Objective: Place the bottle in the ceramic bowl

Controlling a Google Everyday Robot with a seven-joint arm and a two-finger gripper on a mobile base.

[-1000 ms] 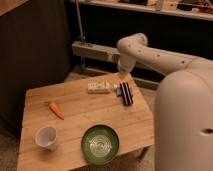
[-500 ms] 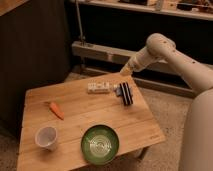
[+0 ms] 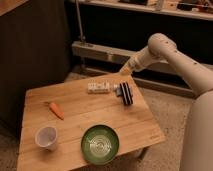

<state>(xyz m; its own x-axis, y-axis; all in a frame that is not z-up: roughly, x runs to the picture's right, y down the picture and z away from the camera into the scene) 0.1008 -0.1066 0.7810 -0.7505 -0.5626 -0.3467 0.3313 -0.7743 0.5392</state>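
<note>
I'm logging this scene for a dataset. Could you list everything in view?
table: one, light wood, centre of view
bottle: one, whitish, lying at the table's far side
ridged block: one, black, just right of the bottle
carrot: one, orange, left part of the table
cup: one, white, near left corner
ceramic bowl: one, dark green, near edge, right of the cup
arm: one, white, reaching in from the right
end effector: one, tan, above the table's far edge, behind the ridged block
</note>
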